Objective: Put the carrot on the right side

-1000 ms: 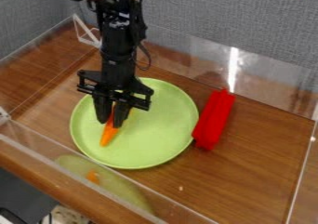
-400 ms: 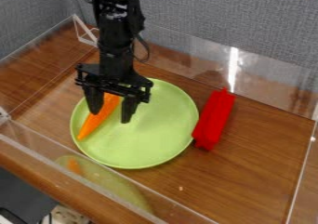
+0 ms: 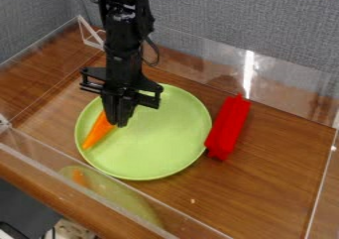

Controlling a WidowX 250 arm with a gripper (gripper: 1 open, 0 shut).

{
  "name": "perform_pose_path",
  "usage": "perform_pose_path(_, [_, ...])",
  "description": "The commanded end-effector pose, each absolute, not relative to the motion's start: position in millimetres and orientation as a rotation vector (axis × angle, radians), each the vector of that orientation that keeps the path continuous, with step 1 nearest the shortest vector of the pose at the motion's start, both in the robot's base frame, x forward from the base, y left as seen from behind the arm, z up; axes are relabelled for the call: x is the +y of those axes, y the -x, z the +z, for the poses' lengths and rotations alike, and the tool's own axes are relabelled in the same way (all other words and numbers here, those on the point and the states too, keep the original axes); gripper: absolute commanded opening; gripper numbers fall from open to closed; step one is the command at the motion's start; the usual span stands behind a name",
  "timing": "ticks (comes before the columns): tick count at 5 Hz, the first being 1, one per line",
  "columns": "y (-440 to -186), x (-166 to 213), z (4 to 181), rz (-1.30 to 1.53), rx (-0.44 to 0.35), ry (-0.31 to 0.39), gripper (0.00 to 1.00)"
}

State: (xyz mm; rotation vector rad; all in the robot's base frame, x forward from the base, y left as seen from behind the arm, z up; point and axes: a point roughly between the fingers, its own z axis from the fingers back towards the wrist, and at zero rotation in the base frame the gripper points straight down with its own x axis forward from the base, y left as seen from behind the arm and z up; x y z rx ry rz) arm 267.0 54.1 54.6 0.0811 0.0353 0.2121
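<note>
The carrot (image 3: 97, 133) lies at about nine o'clock on the green plate (image 3: 172, 149), inside its rim. At its upper end, the gripper (image 3: 118, 116) points straight down with its fingers drawn nearly together, pinching the carrot. The red block (image 3: 228, 127) sits off the plate at three o'clock.

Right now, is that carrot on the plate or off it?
On it. The carrot lies flat at the green plate's left edge, its upper end in the gripper.
</note>
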Motion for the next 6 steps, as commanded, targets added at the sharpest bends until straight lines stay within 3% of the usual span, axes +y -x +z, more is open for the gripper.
perform_pose_path(1, [-272, 56, 60.4, 0.215, 0.002, -0.084, 1.0])
perform_pose_path(2, [-272, 55, 59.5, 0.22, 0.0, -0.087, 0.0])
perform_pose_path(3, [-271, 54, 59.3, 0.223, -0.003, -0.091, 0.0])
perform_pose_path(4, [-272, 55, 59.0, 0.223, -0.003, -0.095, 1.0])
perform_pose_path(5, [-271, 57, 48.1, 0.228, 0.016, -0.094, 0.0])
perform_pose_path(6, [-273, 44, 63.6, 0.214, -0.007, -0.098, 0.0])
